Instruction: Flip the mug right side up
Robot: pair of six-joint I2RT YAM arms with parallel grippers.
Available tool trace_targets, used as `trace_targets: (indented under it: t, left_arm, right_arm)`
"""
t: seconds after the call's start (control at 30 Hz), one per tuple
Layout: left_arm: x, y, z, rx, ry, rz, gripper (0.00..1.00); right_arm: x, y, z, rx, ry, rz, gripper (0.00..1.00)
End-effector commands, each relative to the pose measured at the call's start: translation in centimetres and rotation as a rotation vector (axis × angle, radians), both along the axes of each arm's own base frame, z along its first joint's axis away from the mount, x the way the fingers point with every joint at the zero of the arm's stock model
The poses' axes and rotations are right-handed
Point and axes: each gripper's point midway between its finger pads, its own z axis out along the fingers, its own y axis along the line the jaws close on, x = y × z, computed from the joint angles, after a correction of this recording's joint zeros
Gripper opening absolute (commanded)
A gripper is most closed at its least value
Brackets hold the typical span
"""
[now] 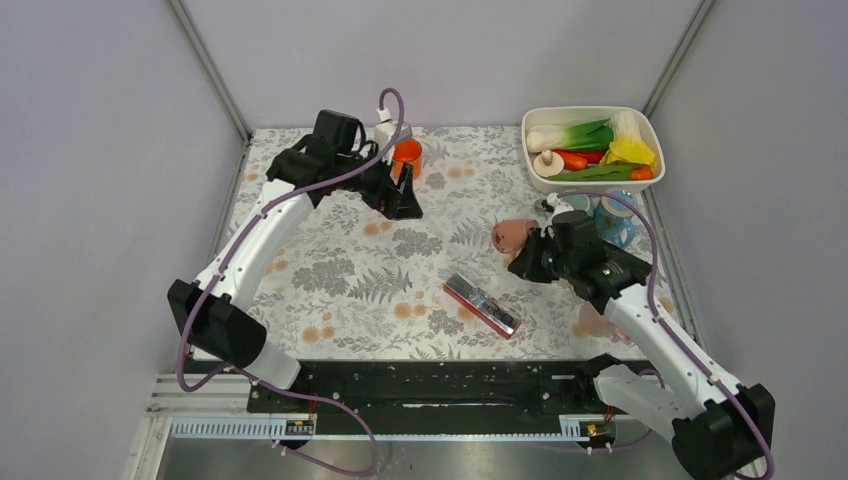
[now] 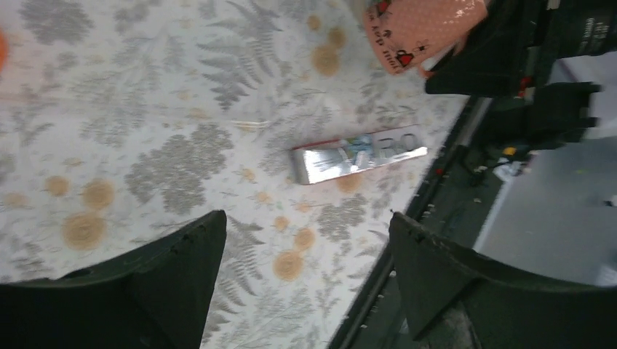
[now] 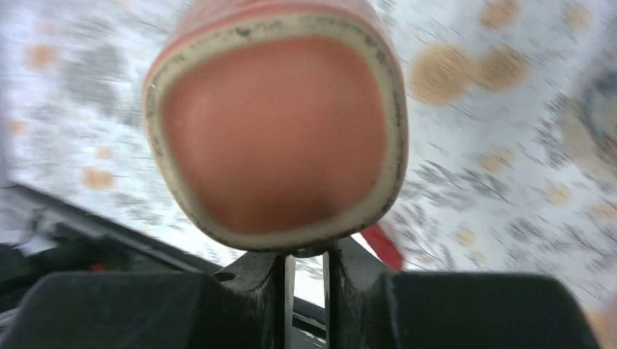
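From above: pink mug (image 1: 510,235) right of the table's middle, tipped on its side. Clamped at the tip of the right gripper (image 1: 527,250) and sticking out toward the table's centre. Just beyond that arm, a blue cup (image 1: 612,220), and a white bin (image 1: 585,109) of vegetables in the far right corner. Nearer the bases, a silver-and-red packet (image 1: 483,305) flat on the floral tablecloth (image 1: 340,280), apart from the mug. Left gripper (image 1: 400,195) well away just left of the middle, toward the back, just beside an orange cup (image 1: 407,155); too small here to judge its spread.

From the left wrist: left gripper (image 2: 305,225) spread wide, with only patterned cloth between its fingers (image 2: 167,283). Packet (image 2: 360,154) lying beyond the gap. Mug (image 2: 422,29) at the top edge, dotted pink with small hearts and lettering, gripped by the black right gripper (image 2: 455,69). Well apart from the left one.

From the right wrist, much blurred: mug (image 3: 276,123) filling the upper frame, one round end turned to the lens. Cream ring around a pink face; mouth or base, cannot tell. Right gripper (image 3: 305,273) directly beneath, its fingers (image 3: 255,291) drawn in to a narrow slit. Touching the mug's lower edge and pinching a part of it hidden there.
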Motion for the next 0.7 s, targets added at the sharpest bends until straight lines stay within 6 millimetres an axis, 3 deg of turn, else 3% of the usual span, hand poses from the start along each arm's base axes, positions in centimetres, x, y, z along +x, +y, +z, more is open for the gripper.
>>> trace_targets:
  t: [0.0, 0.2, 0.33, 0.43, 0.67]
  left_arm:
    - [-2.3, -5.1, 4.3, -0.3, 0.194, -0.097, 0.86]
    - [-3.6, -9.3, 7.0, -0.473, 0.3, -0.151, 0.87]
    - [-5.1, -11.5, 6.0, -0.478, 0.378, -0.182, 0.85]
    - [-5.1, -12.5, 5.6, -0.486, 0.401, -0.18, 0.83]
    - [-4.6, -13.7, 8.0, -0.53, 0.366, -0.227, 0.72]
  right_arm:
    - [1.1, 5.5, 10.3, 0.377, -0.223, 0.12, 0.0]
    - [0.7, 7.3, 15.7, 0.585, -0.316, 0.159, 0.0]
    - [0.3, 8.1, 17.7, 0.661, -0.34, 0.193, 0.0]
    - [0.1, 8.6, 18.6, 0.7, -0.351, 0.209, 0.0]
    - [-0.1, 9.6, 19.0, 0.759, -0.348, 0.24, 0.0]
